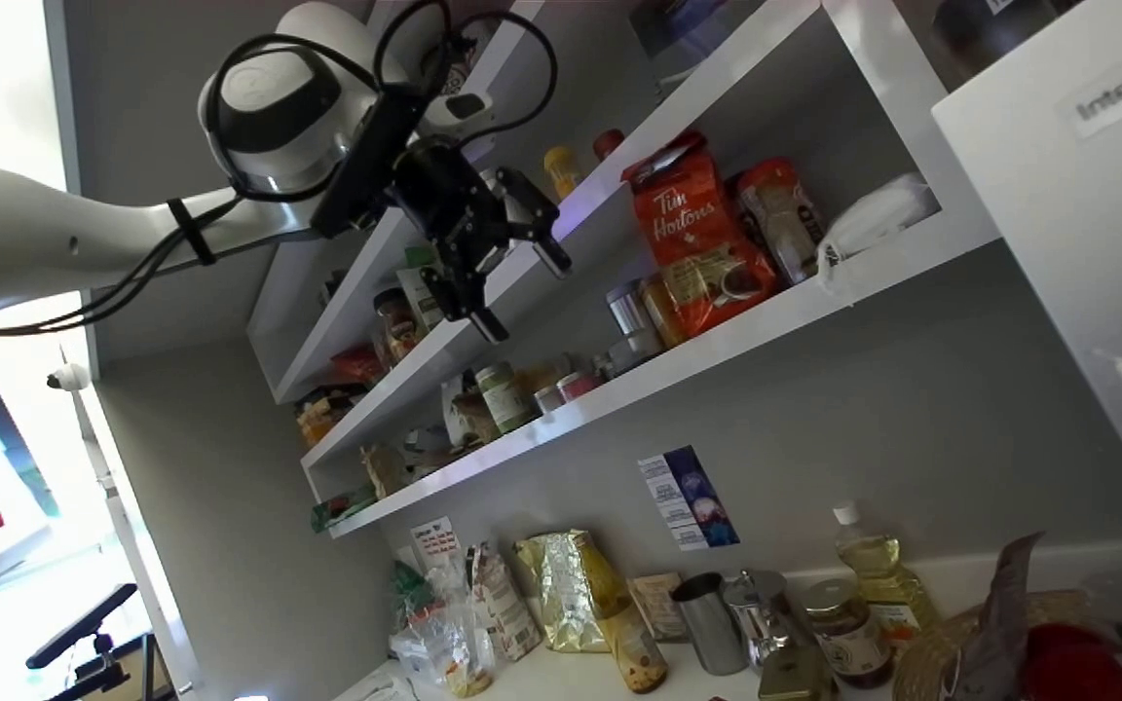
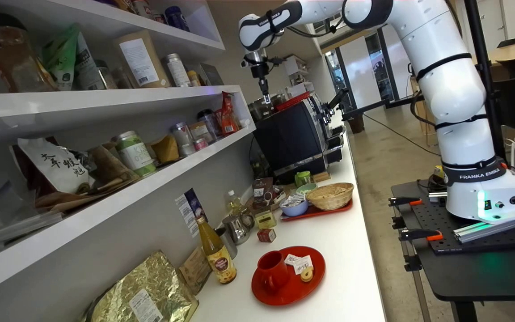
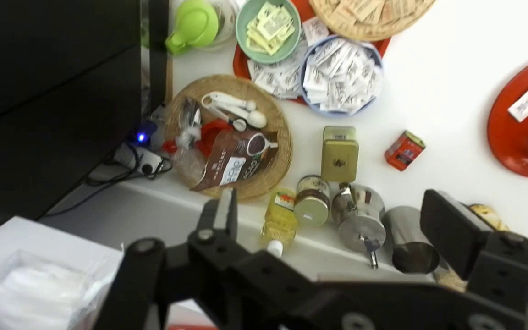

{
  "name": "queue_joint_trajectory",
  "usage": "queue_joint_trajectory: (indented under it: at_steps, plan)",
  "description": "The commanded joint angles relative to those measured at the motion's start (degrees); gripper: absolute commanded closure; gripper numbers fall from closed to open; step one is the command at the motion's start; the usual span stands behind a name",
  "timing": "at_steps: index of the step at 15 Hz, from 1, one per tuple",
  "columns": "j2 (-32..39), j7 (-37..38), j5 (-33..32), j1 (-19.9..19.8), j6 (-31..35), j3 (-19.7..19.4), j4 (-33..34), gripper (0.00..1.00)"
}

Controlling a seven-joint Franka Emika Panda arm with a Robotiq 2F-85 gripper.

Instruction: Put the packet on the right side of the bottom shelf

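Observation:
The packet [image 1: 702, 243] is an orange-red bag with yellowish print, standing upright on the bottom shelf [image 1: 561, 417] near its right end. In an exterior view the packet [image 2: 228, 117] shows edge-on beside jars, near the far end of the white shelf board [image 2: 105, 211]. My gripper [image 1: 525, 290] is open and empty, in the air in front of the shelves and apart from the packet. It also shows pointing down in an exterior view [image 2: 266, 99]. In the wrist view the fingers [image 3: 330, 204] are wide apart with nothing between them. A red patch at the bottom edge there is mostly hidden.
Beside the packet stand a jar [image 1: 780, 209] and a white bag [image 1: 878, 219]. A black coffee machine [image 2: 293, 134] stands beyond the shelf end. Below are an oil bottle [image 3: 280, 220], a metal pitcher [image 3: 408, 238] and a wicker basket [image 3: 227, 82] on the counter.

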Motion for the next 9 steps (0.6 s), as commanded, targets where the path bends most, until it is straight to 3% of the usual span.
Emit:
queue_joint_trajectory:
  at_steps: [1,6,7,9]
  plan:
    - [-8.65,-0.87,-1.21,-0.34,2.08,-0.46,-14.37,0.0]
    - [-16.76,-1.93,-3.24,1.46,2.76,-2.79,-29.33,0.0]
    - [-11.15,-0.38,-2.23,1.62,0.14,-3.3,-20.99,0.0]
    - [-13.76,-0.93,-2.59,2.08,0.74,-3.82,-25.54,0.0]
